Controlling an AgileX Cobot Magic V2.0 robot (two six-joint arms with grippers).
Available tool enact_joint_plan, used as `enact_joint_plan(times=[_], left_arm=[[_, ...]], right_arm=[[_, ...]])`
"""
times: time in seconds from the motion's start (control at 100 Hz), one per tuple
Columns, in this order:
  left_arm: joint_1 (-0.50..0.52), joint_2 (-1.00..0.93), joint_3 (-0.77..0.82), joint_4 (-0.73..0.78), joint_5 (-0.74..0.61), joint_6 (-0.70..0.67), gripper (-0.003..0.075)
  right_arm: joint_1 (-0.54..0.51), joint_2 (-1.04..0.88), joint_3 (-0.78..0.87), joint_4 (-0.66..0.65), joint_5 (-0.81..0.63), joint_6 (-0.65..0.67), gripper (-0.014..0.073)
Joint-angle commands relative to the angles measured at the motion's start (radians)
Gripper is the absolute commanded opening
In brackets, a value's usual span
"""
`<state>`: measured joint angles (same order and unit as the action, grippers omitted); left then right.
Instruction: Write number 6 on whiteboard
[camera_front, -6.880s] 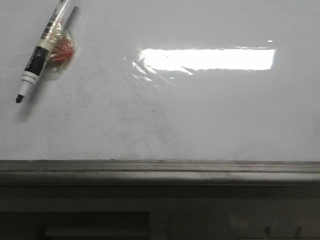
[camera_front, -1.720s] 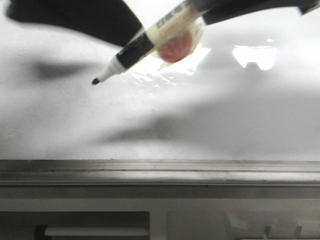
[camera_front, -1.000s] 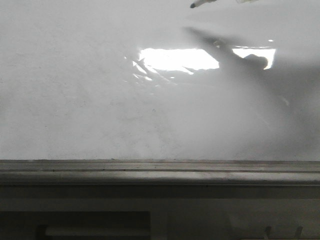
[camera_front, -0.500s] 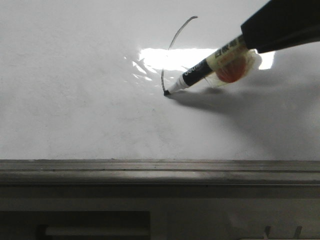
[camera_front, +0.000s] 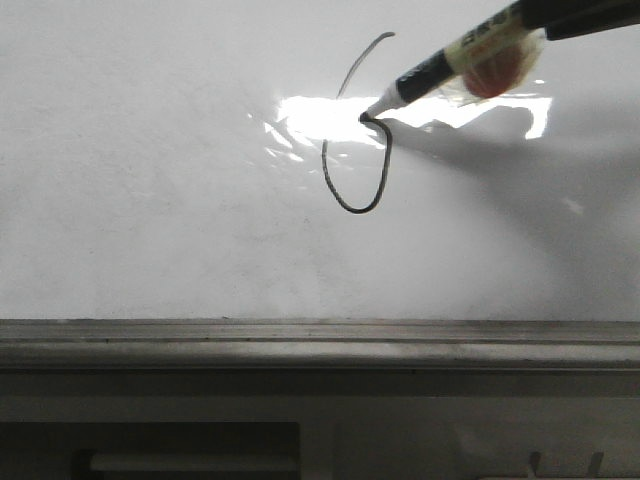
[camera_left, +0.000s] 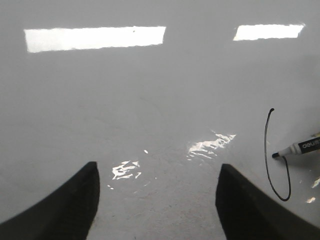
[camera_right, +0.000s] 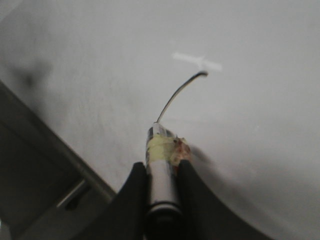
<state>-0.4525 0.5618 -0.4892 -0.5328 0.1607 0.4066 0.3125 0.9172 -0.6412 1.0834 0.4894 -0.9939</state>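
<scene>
The whiteboard fills the front view, glossy white with a grey rail along its near edge. On it is the number 6, a thin black line with a long slanted tail and a narrow loop. My right gripper is shut on a black-tipped marker pen, whose tip touches the loop's upper right end. The pen carries yellowish tape and a red blob. My left gripper is open and empty above the board, left of the number 6.
Bright ceiling-light reflections lie on the board near the drawn line. Below the rail is a grey frame with a dark slot. The pen's shadow falls to the right of the loop.
The pen tip has run from the loop's lower left, round the bottom and up the right side to its top. The drawn line grew from a tail to a nearly shut loop.
</scene>
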Motion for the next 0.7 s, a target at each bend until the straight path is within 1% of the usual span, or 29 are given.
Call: enact_joint_plan(times=[0.0,0.1,0.16,0.2,0.28,0.34,0.41,0.52,0.58,0.69], left_arm=[[0.004,0.000,-0.028,-0.016,-0.075,-0.006,0.0447],[0.004,0.000,-0.028,-0.016,-0.075,-0.006,0.0447],[0.004,0.000,-0.028,-0.017,-0.068,-0.006,0.0447],[0.004,0.000,-0.028,-0.019,-0.057,-0.006,0.0447],[-0.007,0.000,-0.044,-0.019,-0.014,-0.003,0.0446],[-0.029,0.004,-0.058,-0.019,0.024,0.035,0.0438],[-0.078,0.023,-0.078,-0.019,0.056,0.088,0.0437],[-0.198,0.078,-0.099,-0.019,0.059,0.163,0.0435],[-0.280,0.116,-0.115,-0.019,0.053,0.188,0.0417],[-0.416,0.211,-0.135,0.011,-0.005,0.224,0.0375]], right_arm=[[0.001,0.051,-0.028,0.104,-0.022,-0.125,-0.0045],[0.001,0.056,-0.030,0.102,0.060,-0.125,-0.0045],[0.001,0.019,-0.030,0.085,0.140,-0.125,-0.0045],[0.001,-0.005,-0.030,0.066,0.168,-0.120,-0.0045],[0.001,-0.046,-0.030,0.035,0.178,-0.079,-0.0045],[0.001,-0.064,-0.032,0.033,0.176,-0.072,-0.0045],[0.001,-0.066,-0.048,0.031,0.192,-0.072,-0.0045],[0.001,-0.042,-0.090,0.024,0.243,-0.072,-0.0045],[0.001,-0.022,-0.115,0.021,0.271,-0.068,-0.0045],[0.001,0.018,-0.167,0.006,0.342,-0.058,-0.0045]])
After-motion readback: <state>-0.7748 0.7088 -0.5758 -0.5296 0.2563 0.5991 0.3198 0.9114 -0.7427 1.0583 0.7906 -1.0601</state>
